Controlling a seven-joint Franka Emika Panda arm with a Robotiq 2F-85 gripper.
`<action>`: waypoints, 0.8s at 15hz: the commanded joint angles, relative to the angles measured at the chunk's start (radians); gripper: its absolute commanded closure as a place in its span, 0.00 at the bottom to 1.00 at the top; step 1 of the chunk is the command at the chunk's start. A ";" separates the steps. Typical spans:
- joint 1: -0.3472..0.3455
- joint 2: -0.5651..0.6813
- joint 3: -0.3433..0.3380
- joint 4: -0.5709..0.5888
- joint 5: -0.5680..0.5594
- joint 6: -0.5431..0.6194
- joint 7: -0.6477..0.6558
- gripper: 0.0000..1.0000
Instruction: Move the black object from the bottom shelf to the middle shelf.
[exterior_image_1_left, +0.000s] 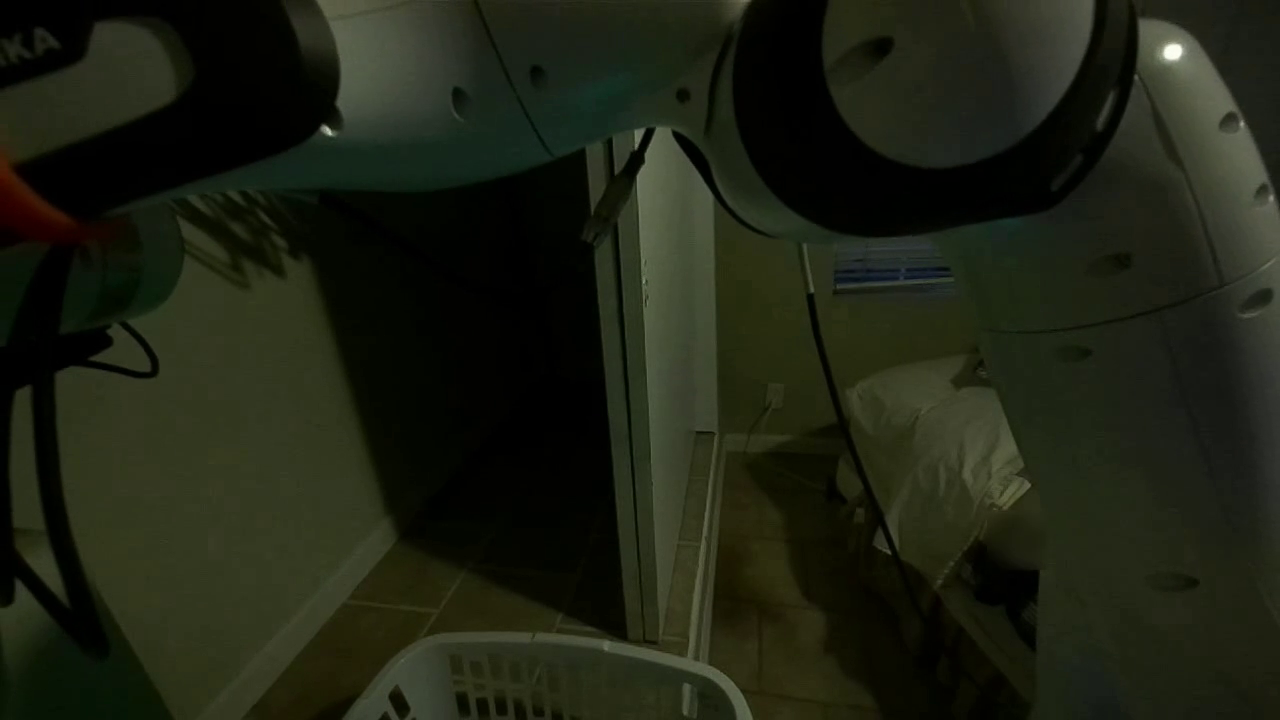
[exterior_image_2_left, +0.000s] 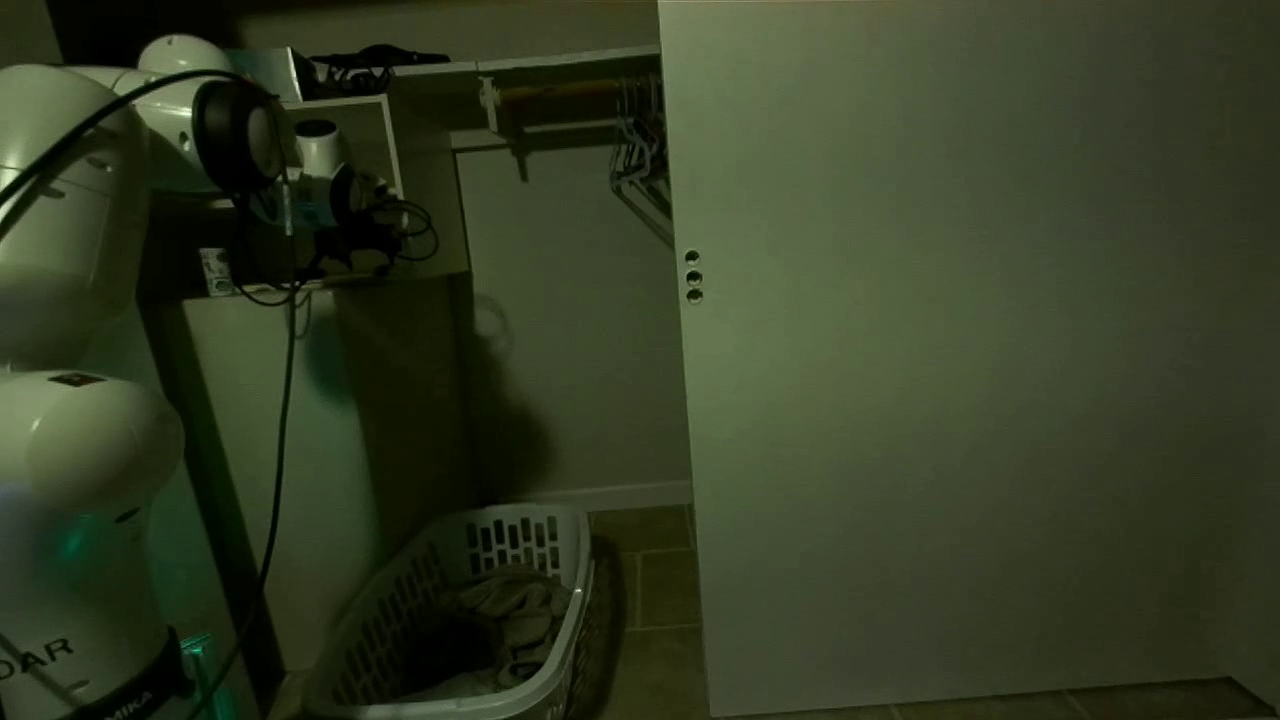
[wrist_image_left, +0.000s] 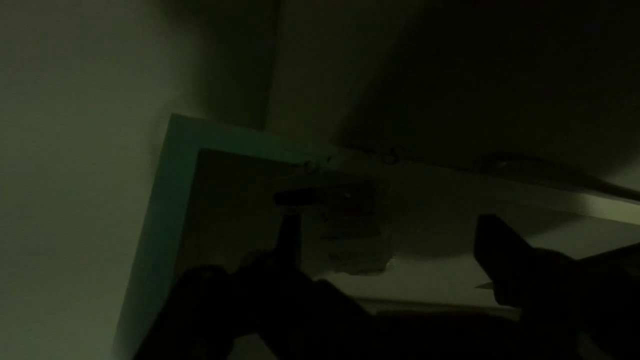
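In the dark wrist view, a black object (wrist_image_left: 345, 197) lies on a pale shelf board (wrist_image_left: 430, 280). It seems to be in or beside clear packaging with faint print; darkness hides the details. My gripper (wrist_image_left: 391, 218) is open, with its fingers well apart and nothing between the tips. The black object appears beyond the fingertips, closer to the left finger; I cannot tell whether they touch. In an exterior view my gripper (exterior_image_2_left: 365, 240) is a dark shape with cables at the shelf unit (exterior_image_2_left: 425, 235), above its lower board. The black object cannot be made out there.
A small white printed item (exterior_image_2_left: 216, 271) stands on the lower board. A box (exterior_image_2_left: 270, 75) and dark items (exterior_image_2_left: 370, 65) sit on top. Hangers (exterior_image_2_left: 640, 150) hang beside the unit. A laundry basket (exterior_image_2_left: 575, 600) and a sliding door (exterior_image_2_left: 950, 350) are nearby. A cable (exterior_image_2_left: 285, 400) hangs from the arm.
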 joint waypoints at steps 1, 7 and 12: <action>0.017 0.032 -0.014 0.048 -0.035 -0.019 0.027 0.41; 0.014 0.027 -0.016 0.042 -0.034 -0.021 0.025 0.83; 0.002 -0.044 -0.005 -0.010 -0.023 -0.016 0.021 0.93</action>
